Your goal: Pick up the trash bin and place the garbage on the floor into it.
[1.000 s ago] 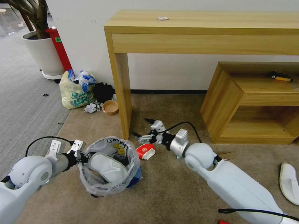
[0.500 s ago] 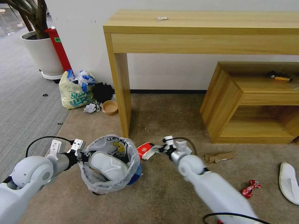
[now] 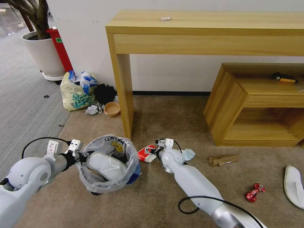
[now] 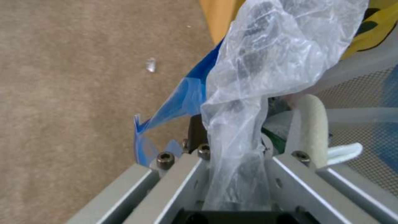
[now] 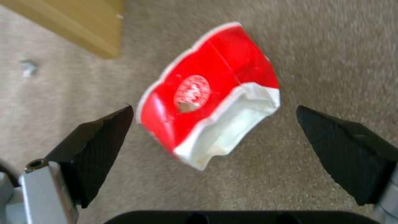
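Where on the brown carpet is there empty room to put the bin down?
Bare beige carpet lies between the wooden table leg and the low wooden shelf. It is crowded around the red-and-white wrapper, where the open right gripper hovers, and beside the bag-lined trash bin gripped by the left gripper. The cardboard scrap clutters the right.

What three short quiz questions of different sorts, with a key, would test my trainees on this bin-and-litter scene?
1. True or false: the right gripper has closed on the red wrapper.
2. What lies inside the trash bin? A) white slipper B) green can C) cardboard scrap
3. Which gripper grips the bin's rim?

Key:
1. False; the fingers are spread either side of it.
2. A, the white slipper.
3. The left gripper.
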Controlling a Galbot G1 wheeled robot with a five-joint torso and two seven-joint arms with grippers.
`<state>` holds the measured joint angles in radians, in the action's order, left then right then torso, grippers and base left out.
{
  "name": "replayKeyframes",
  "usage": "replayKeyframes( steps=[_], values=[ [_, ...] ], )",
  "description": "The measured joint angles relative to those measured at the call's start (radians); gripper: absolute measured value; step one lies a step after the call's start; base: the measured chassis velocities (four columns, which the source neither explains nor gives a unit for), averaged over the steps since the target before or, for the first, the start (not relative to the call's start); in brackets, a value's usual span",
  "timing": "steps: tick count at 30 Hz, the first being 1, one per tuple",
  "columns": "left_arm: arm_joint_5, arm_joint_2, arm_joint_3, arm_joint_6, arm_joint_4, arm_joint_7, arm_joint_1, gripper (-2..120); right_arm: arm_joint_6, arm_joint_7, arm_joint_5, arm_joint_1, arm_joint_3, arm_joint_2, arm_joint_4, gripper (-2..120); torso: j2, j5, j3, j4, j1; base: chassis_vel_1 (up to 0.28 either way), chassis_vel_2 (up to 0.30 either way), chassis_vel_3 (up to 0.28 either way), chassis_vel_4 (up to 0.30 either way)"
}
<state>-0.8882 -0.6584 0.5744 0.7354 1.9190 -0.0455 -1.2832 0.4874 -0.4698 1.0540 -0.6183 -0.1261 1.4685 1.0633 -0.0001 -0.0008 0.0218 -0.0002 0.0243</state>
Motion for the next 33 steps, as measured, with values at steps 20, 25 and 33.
replayKeyframes(
  steps=[20,25,33],
  values=[
    [-0.003,0.022,0.042,0.000,-0.011,-0.034,0.006,0,-0.059,0.087,-0.070,0.125,0.115,0.143,-0.391,82,0.000,0.0003,0.000,0.0001,0.000,0.000,0.000,0.000,0.000],
    [-0.003,0.022,0.042,0.000,-0.010,-0.035,0.006,0,-0.066,0.121,-0.080,0.127,0.133,0.142,-0.413,67,0.000,0.0004,0.000,0.0002,0.000,0.000,0.000,0.000,0.000],
    [-0.004,0.022,0.041,0.000,-0.001,-0.038,0.006,0,-0.083,0.204,-0.113,0.127,0.152,0.141,-0.433,34,0.000,0.0004,0.000,0.0001,0.000,0.000,0.000,0.000,0.000]
  ],
)
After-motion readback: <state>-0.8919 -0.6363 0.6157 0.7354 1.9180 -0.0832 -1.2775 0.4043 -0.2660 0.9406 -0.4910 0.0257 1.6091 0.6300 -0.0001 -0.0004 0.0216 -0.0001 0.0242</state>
